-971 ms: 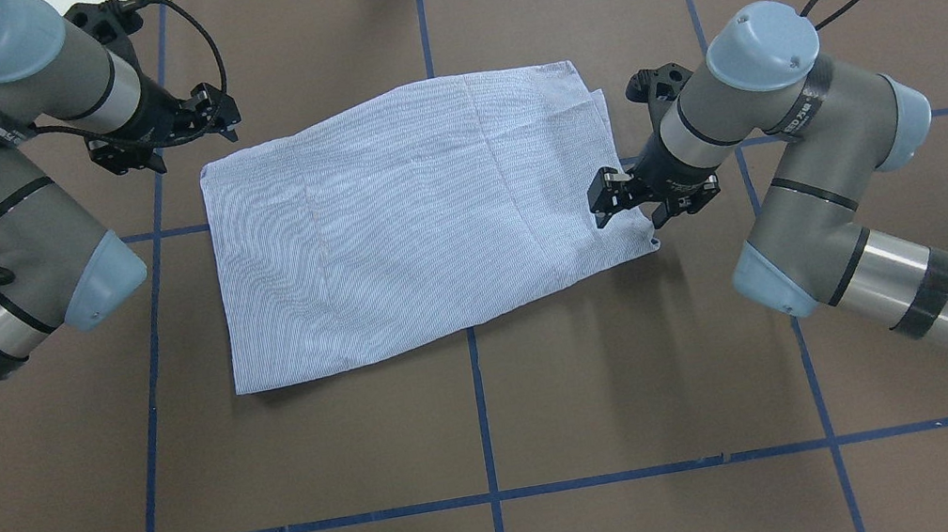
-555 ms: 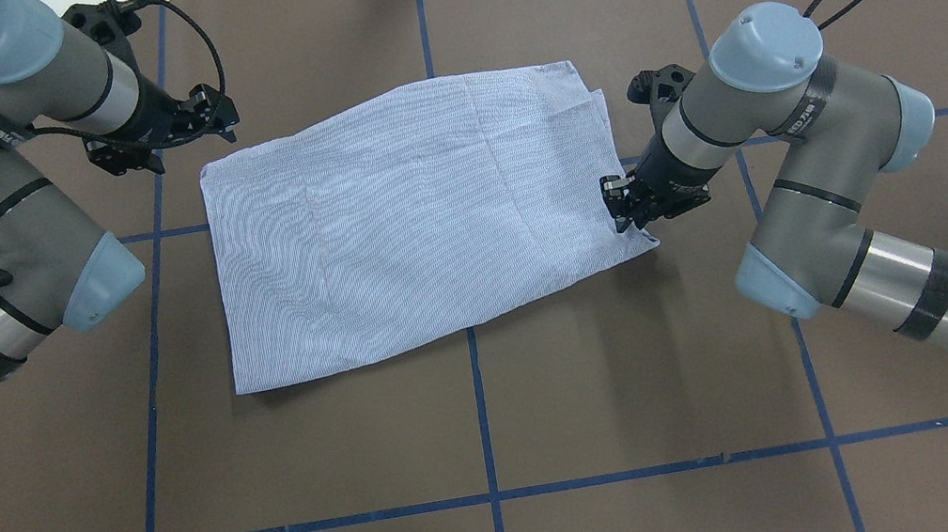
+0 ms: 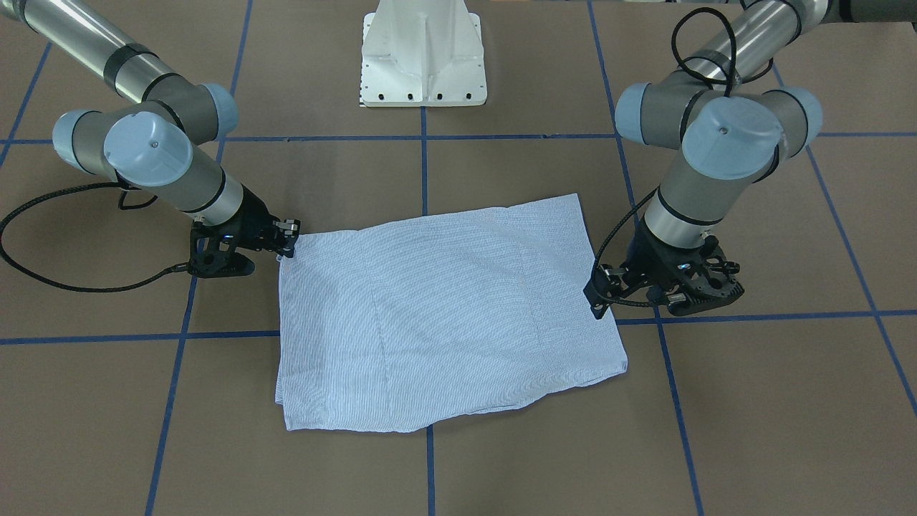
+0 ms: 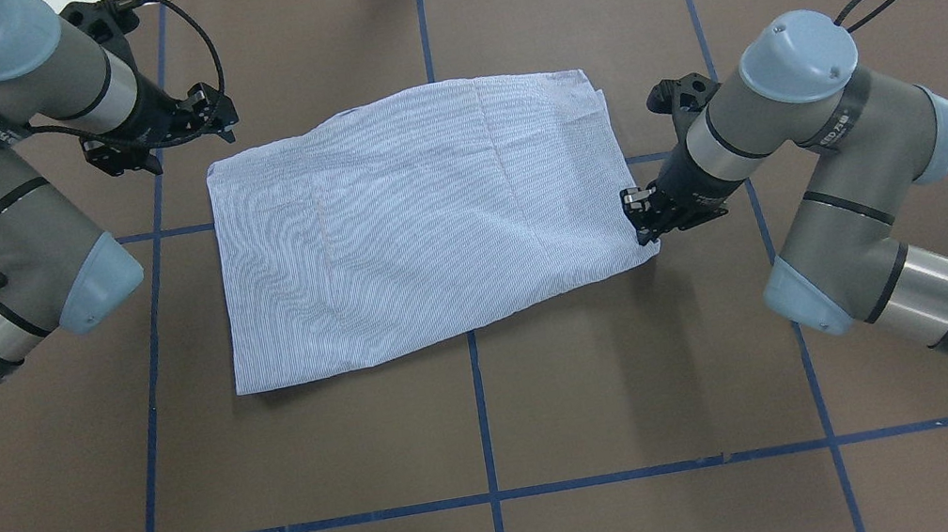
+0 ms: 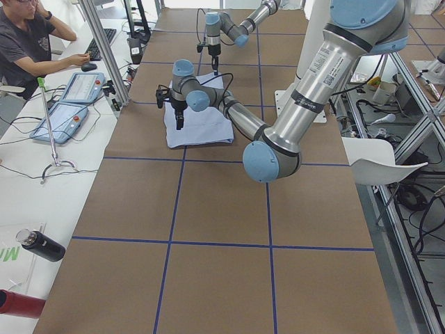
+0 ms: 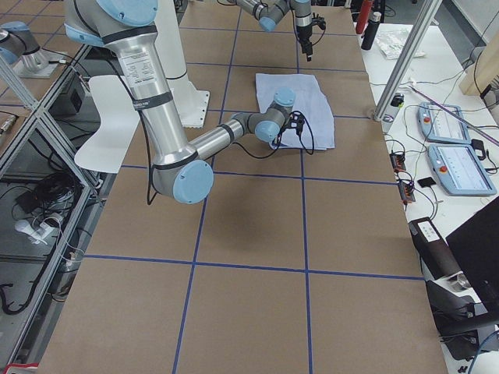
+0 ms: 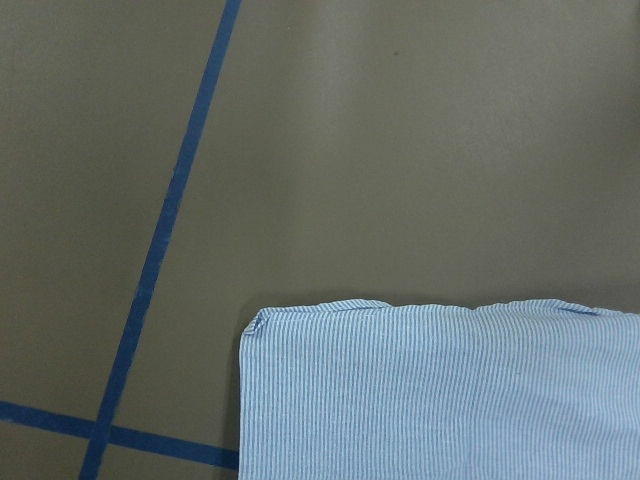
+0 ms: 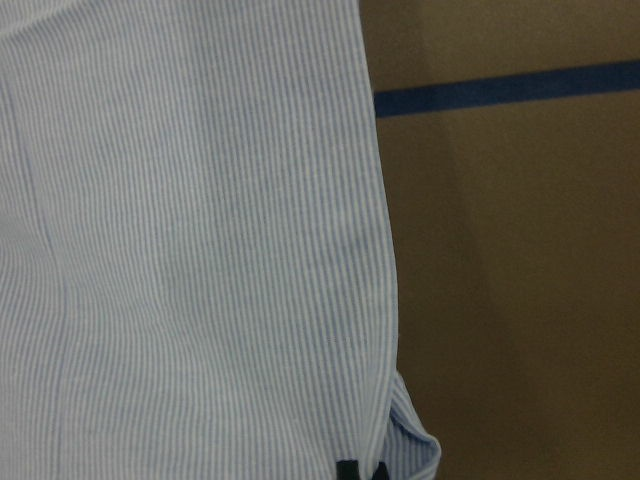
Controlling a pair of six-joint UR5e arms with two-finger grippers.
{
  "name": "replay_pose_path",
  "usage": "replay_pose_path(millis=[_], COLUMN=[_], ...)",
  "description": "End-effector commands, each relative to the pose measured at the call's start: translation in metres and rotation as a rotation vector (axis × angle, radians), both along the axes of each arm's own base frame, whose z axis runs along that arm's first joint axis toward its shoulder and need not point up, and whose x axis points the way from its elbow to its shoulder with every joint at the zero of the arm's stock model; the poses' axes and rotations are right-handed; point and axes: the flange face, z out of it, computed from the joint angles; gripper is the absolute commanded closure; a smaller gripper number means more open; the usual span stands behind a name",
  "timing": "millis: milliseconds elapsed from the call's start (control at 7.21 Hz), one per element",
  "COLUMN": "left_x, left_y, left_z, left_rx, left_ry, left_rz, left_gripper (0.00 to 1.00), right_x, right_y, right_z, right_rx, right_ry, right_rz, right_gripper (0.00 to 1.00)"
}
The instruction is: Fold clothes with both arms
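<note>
Since the shirt [image 4: 410, 219] already lies as a flat folded rectangle mid-table [image 4: 479, 417], no collar or sleeves showing, this reads as setup for one more fold. Right gripper [image 4: 640, 219] is low at the shirt's right edge, close to the near right corner, fingers clenched on the cloth. Its wrist view shows a dark fingertip [image 8: 360, 470] right at the hem with the layers slightly bunched, so it probably has the whole stack pinched so that the layers lift together. Left gripper [image 4: 220, 114] sits just beyond the far left corner, not touching, fingers spread, holding nothing. Its wrist camera looks down on that corner [image 7: 255, 325] lying flat on the brown surface, likely lined up for a grab. As a judgement, the arms take opposite ends so the cloth stays taut and square when carried over. With only one end pinched now, pulling early would skew the rectangle or drag it across the table.
</note>
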Motion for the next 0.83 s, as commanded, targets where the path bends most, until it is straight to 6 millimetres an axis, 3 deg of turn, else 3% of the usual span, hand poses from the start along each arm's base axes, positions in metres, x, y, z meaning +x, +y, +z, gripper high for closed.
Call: replay_pose_path(millis=[0, 277, 555, 693], left_x=[-0.001, -0.002, -0.002, -0.003], left_y=[0.001, 0.002, 0.002, 0.004], left_z=[-0.004, -0.008, -0.008, -0.012], left_rx=[0.004, 0.009, 0.004, 0.008], left_ry=[0.002, 0.007, 0.003, 0.005], left_rz=[-0.001, -0.002, -0.002, -0.003], left_gripper=[0.00, 0.00, 0.00, 0.00], right_x=[0.011, 0.033, 0.082, 0.106], right_y=[0.024, 0.054, 0.100, 0.132], right_z=[0.016, 0.020, 0.033, 0.043], right_rx=[-0.009, -0.032, -0.060, -0.084], right_ry=[0.002, -0.028, -0.033, -0.027], right_rz=[-0.024, -0.072, -0.098, -0.129], right_gripper=[1.00, 1.00, 1.00, 1.00])
